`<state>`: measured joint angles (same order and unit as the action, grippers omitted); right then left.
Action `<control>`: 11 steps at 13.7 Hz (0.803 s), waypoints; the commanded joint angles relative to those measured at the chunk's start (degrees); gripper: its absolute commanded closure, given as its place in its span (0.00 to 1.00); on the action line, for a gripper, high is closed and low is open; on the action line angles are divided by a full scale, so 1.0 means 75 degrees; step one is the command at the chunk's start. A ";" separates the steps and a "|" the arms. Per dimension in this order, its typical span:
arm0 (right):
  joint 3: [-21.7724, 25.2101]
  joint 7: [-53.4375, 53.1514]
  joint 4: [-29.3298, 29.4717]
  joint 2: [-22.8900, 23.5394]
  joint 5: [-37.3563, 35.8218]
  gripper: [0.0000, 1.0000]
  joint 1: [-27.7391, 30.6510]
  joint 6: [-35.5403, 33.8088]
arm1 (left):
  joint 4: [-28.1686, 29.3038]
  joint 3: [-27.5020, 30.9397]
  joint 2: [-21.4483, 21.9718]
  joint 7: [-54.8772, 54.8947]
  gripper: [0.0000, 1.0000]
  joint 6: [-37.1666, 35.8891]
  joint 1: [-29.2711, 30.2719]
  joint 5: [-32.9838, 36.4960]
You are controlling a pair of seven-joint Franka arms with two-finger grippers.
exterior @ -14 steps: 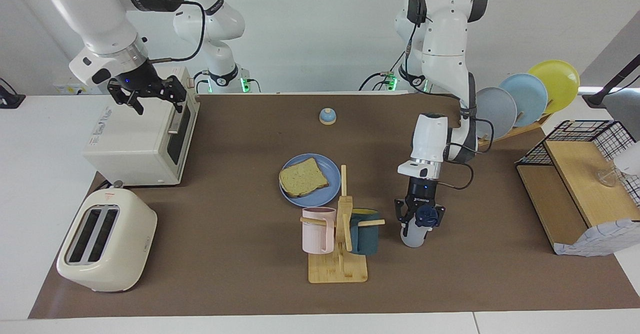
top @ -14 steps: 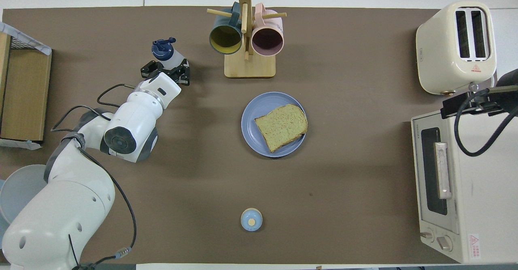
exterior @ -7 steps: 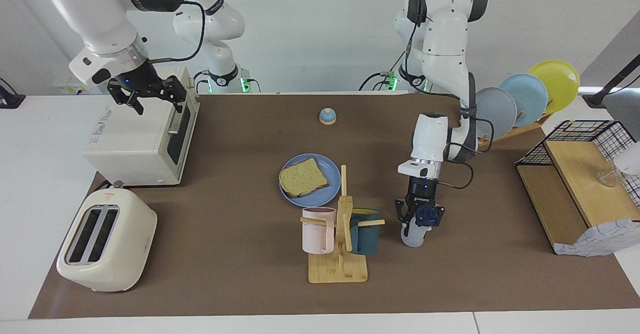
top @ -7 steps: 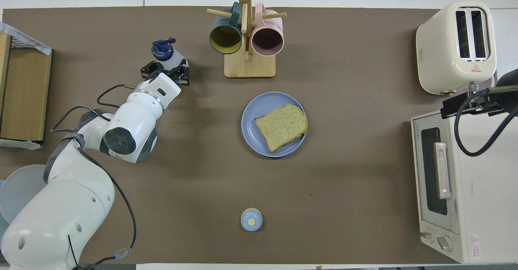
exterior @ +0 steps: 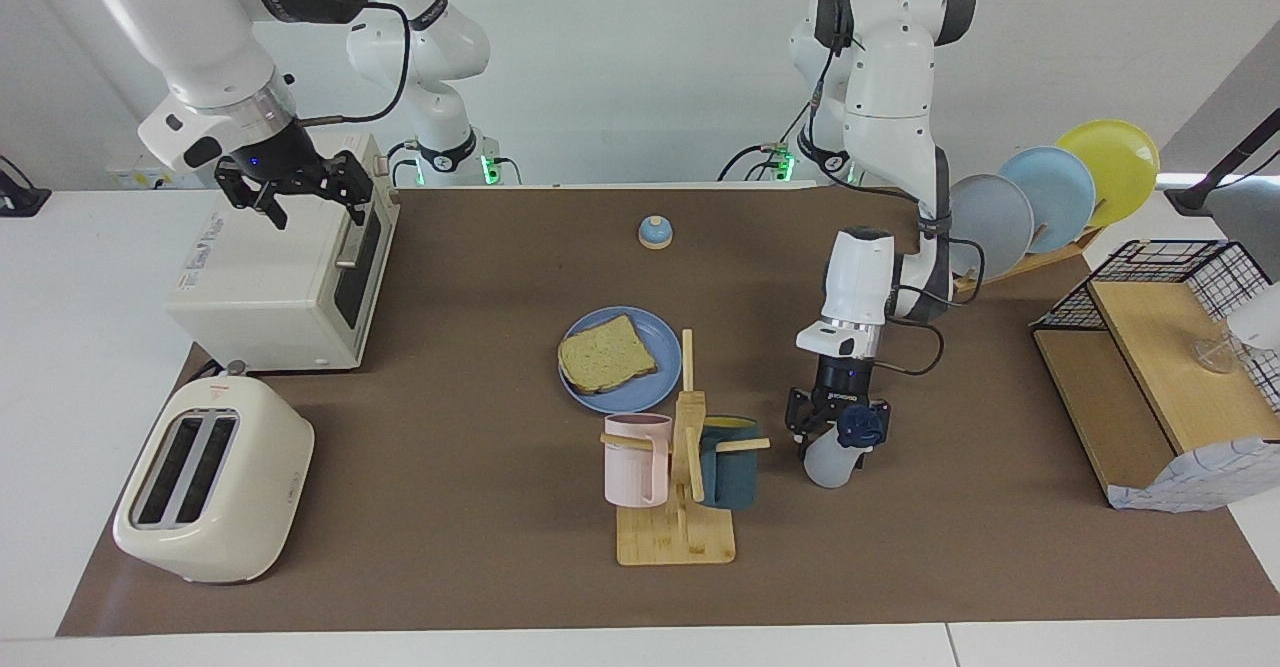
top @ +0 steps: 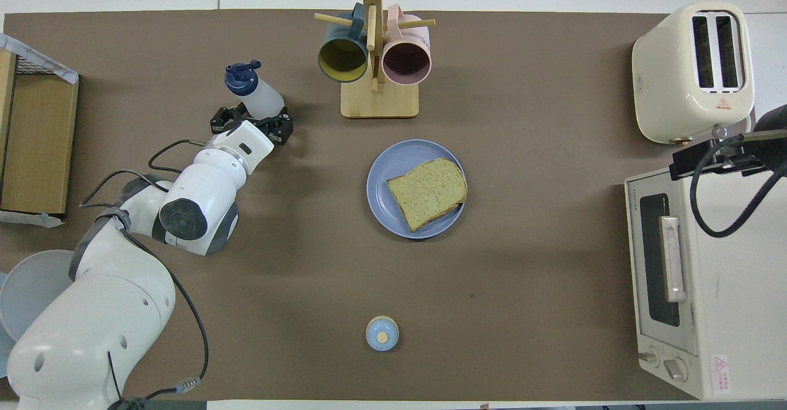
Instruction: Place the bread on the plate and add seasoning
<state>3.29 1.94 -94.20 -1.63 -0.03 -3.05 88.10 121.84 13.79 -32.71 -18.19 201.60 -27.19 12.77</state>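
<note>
The bread (exterior: pixel 605 355) (top: pixel 427 192) lies flat on the blue plate (exterior: pixel 625 402) (top: pixel 384 170) at mid-table. The seasoning (exterior: pixel 830 465) (top: pixel 261 95), a translucent bottle with a navy looped cap, stands on the mat beside the mug tree, toward the left arm's end. My left gripper (exterior: pixel 833 435) (top: pixel 252 118) is open low around it, fingers spread to either side of its lower part. My right gripper (exterior: pixel 300 192) waits open above the top of the toaster oven (exterior: pixel 280 267); only its edge shows in the overhead view.
A wooden mug tree (exterior: pixel 680 477) with a pink and a teal mug stands next to the plate, farther from the robots. A small bell (exterior: pixel 655 233), a cream toaster (exterior: pixel 215 482), a rack of plates (exterior: pixel 1050 192) and a wire-sided wooden shelf (exterior: pixel 1160 367) ring the mat.
My left gripper has opened and let go of the seasoning, moving down slightly. The bottle stays standing on the mat. The right arm has not moved.
</note>
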 commanded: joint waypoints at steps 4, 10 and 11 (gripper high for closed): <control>-0.0087 0.0210 -0.0015 -0.0064 -0.0008 0.00 0.0160 -0.0004 | 0.0208 0.0002 0.0061 -0.0047 0.00 -0.0103 0.0168 0.0137; -0.0087 0.0210 -0.0015 -0.0064 -0.0008 0.00 0.0160 -0.0004 | 0.1809 0.0002 0.1931 0.0047 0.00 -0.0219 0.0263 0.0137; -0.0087 0.0210 -0.0015 -0.0064 -0.0008 0.00 0.0160 -0.0004 | 0.2138 0.0002 0.2377 0.0035 0.00 -0.0452 0.0227 0.0137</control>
<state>3.29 1.94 -94.20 -1.63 -0.03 -3.05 88.09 129.68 14.04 -24.24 -18.22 201.37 -25.56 12.81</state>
